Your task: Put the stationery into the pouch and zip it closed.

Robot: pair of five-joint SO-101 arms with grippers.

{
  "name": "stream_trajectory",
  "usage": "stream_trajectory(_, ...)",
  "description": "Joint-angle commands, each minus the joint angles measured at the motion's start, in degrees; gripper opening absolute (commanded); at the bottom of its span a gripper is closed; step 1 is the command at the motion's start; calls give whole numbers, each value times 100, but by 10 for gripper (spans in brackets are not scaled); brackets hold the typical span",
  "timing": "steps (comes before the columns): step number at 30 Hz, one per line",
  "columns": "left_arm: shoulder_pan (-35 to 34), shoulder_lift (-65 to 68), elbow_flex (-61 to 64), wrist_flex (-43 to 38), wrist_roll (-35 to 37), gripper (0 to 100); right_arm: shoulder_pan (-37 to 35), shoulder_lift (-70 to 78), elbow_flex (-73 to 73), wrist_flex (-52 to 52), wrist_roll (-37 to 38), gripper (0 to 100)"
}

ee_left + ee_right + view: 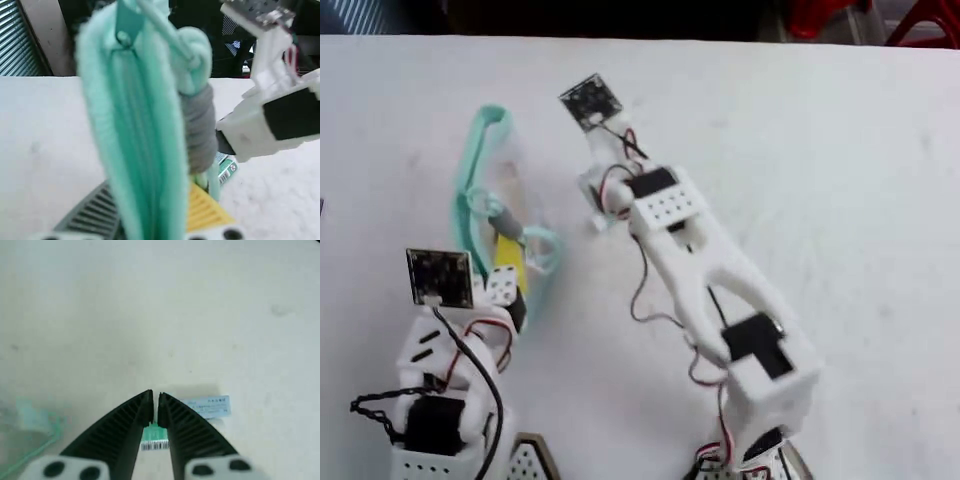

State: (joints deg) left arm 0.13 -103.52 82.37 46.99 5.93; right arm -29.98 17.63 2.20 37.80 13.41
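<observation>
The right gripper's [155, 396] jaws were drawn almost together, with only a sliver between the tips. They sat low over a small labelled item [207, 406], green and blue, lying on the table [820, 150] just beside the pouch [480, 170]. Whether they actually pinched it could not be told. The left gripper's [150, 210] jaws were clamped on the pouch's mint zip edge at its near end, holding that edge up off the table. A grey cylinder [200, 130] lay against the same edge, already at or inside the pouch.

By my reading, the step in hand was loading: one piece was being fetched while the pouch was held ready, and the zip was not yet drawn. The next move called for a sure hold on the little item, which offers the jaws little to bite on. It would then need a short lift and carry across to the pouch's mouth, with the left arm keeping that mouth presented and steady.

The right arm stretched diagonally across the table, its wrist tipped down so that the gripper ended just beside the pouch. The left arm sat folded close, its wrist over the pouch's near end.
</observation>
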Motion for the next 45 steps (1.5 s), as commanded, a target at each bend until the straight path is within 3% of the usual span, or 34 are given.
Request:
stream_trajectory(1, -22, -92, -79, -229, 53, 24, -22, 927, -1143, -127, 70, 17)
stream_trajectory(9, -22, -92, -79, -237, 53, 24, 418, 2782, -2884, 400, 97, 16)
stream_trajectory(16, -13, -92, -79, -237, 53, 24, 708, 3495, -4334, 2791, 211, 16)
stream_trajectory(23, -31, -92, -79, -237, 53, 24, 690, 3626, -5178, 4796, 2295, 16)
stream_trajectory(29, -31, -92, -79, -220, 44, 24, 1042, 3618, -5160, 5771, 3235, 16)
stream_trajectory(37, -22, -92, -79, -202, 44, 24, 1859, 3512, -5169, 6070, 3552, 16)
stream_trajectory(42, -4, -92, -79, -202, 44, 24, 1947, 2914, -5152, 6088, 3499, 17)
stream_trajectory(45, -4, -92, -79, -202, 44, 24, 1956, 2325, -5152, 6088, 3068, 17)
